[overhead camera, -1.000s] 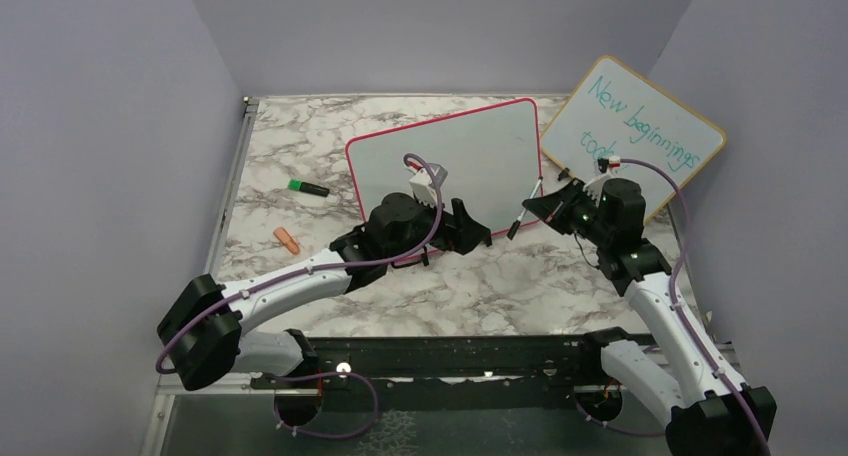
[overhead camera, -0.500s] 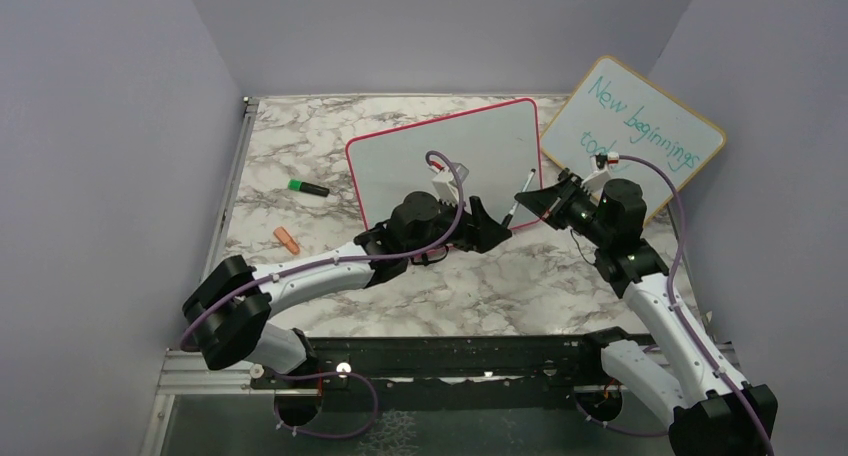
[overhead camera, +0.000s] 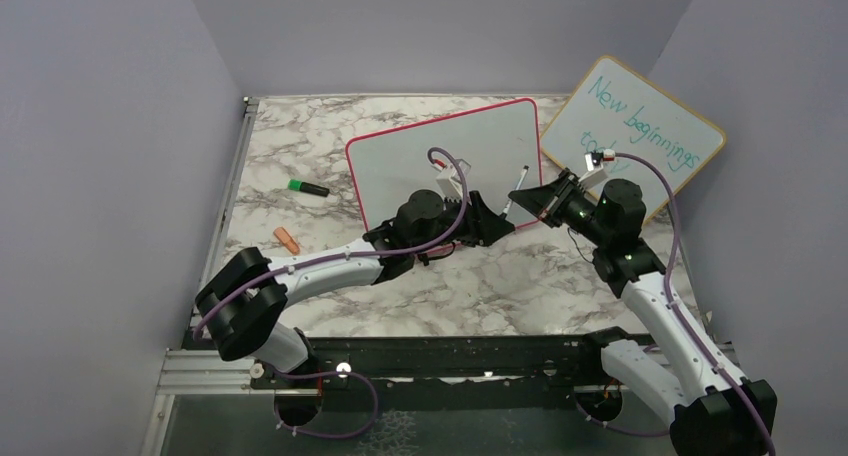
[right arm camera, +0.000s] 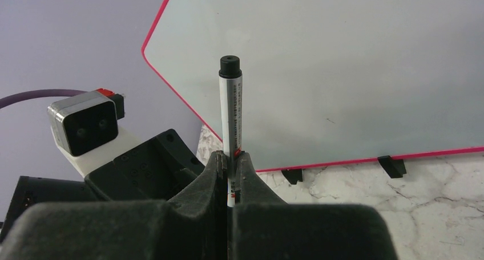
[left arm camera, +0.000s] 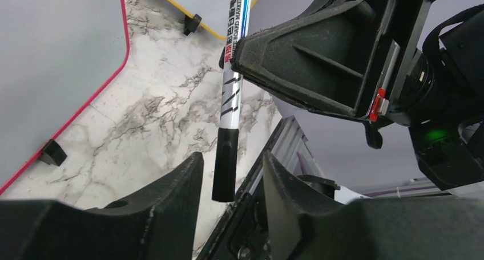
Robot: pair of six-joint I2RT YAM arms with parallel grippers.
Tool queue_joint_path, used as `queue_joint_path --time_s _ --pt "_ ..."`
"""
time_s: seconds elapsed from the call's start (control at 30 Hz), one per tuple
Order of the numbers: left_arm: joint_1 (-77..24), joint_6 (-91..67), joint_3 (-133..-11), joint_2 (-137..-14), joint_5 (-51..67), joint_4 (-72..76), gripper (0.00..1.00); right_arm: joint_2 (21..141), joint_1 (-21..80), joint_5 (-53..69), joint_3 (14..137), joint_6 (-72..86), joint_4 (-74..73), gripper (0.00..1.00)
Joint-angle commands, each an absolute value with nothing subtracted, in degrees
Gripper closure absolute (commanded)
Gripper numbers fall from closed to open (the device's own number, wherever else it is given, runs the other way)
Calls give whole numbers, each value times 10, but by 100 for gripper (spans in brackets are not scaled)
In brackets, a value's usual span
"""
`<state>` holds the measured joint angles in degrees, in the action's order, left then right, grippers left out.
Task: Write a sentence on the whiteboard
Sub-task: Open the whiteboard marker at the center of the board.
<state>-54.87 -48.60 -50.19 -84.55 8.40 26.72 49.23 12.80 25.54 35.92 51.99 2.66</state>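
Right fingers [right arm camera: 251, 183] clench a board marker [right arm camera: 230, 117] mid-barrel. Its long axis runs crosswise to them, and its black cap [left arm camera: 225, 163] sits between the closing left fingers [left arm camera: 171, 186], apart from both. Beyond both pairs, the whiteboard [right arm camera: 354, 72] stands tilted on the worktop [left arm camera: 142, 123], pink-red framed, blank

- Wooden-framed board [overhead camera: 640, 126]: teal handwriting "New beginnings", second line starting "to" (rest hidden behind the arm).
- Marker [left arm camera: 231, 100] barrel: print reading "BOARD MARKER".
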Motion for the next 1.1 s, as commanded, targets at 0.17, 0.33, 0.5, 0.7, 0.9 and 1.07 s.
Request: queue_joint_path --time_s 0.17,0.33,0.5,0.7,0.9,1.07 --pt "-550 -512 -526 -867 104 327 77 499 134 290 356 525 60 99" --pt "-548 -485 -513 -856 106 330 100 501 134 295 360 510 57 99" --pt "-542 -425 -486 -826 121 329 100 504 134 306 380 477 32 85" --pt "-521 -318 -453 -763 121 271 100 516 134 323 436 408 -40 43" --pt "-500 -162 -522 -733 88 34 100 521 134 328 496 351 -114 18" --pt "-485 -58 -569 -719 74 -98 100 553 134 384 573 295 -198 17"
